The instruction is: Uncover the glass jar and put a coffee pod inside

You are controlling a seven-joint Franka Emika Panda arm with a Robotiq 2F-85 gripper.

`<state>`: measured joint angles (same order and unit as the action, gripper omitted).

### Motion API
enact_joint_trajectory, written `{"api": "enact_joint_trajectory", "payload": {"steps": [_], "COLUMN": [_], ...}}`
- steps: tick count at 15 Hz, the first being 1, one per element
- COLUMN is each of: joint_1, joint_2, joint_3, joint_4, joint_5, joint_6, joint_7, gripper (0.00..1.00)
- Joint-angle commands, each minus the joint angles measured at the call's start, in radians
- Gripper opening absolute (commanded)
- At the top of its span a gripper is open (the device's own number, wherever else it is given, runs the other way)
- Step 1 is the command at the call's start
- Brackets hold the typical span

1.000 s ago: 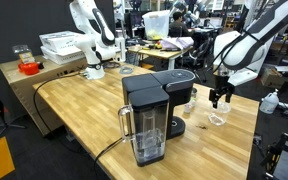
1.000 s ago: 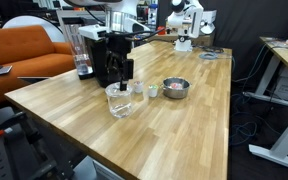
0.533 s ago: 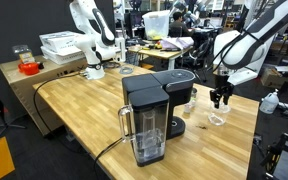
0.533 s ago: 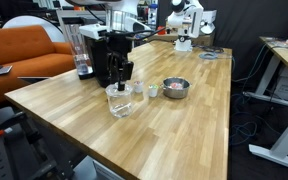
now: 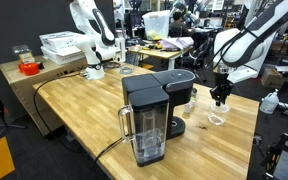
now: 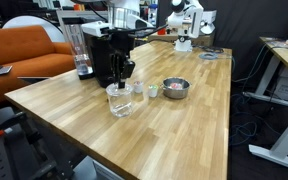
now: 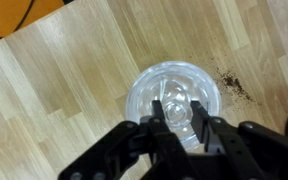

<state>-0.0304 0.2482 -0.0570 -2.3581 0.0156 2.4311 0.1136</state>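
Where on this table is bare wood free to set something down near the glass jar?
Bare table stretches from the glass jar toward the near edge, and from the metal bowl to the side edge. It is crowded between the jar, the bowl and the coffee machine, where small objects lie and the end effector hangs above the jar.

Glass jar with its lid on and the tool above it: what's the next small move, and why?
Probably lift the tool straight up with the lid. The wrist view shows it centred over the glass jar with fingers closed in, and in an exterior view it sits right at the lid, so the lid looks grasped.
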Motion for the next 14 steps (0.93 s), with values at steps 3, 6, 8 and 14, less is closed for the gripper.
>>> {"api": "enact_joint_trajectory", "payload": {"steps": [3, 6, 8, 14], "joint_1": [-0.006, -0.005, -0.004, 0.001], "joint_2": [-0.006, -0.016, -0.027, -0.088], "joint_3": [-0.001, -0.004, -0.004, 0.005], "joint_4": [-0.006, -0.014, -0.025, -0.063], "joint_5": [0.01, 0.004, 0.002, 0.008], "joint_6": [-0.01, -0.009, -0.007, -0.004], "joint_7": [-0.003, 0.001, 0.001, -0.01], "gripper": [0.08, 0.08, 0.08, 0.08]}}
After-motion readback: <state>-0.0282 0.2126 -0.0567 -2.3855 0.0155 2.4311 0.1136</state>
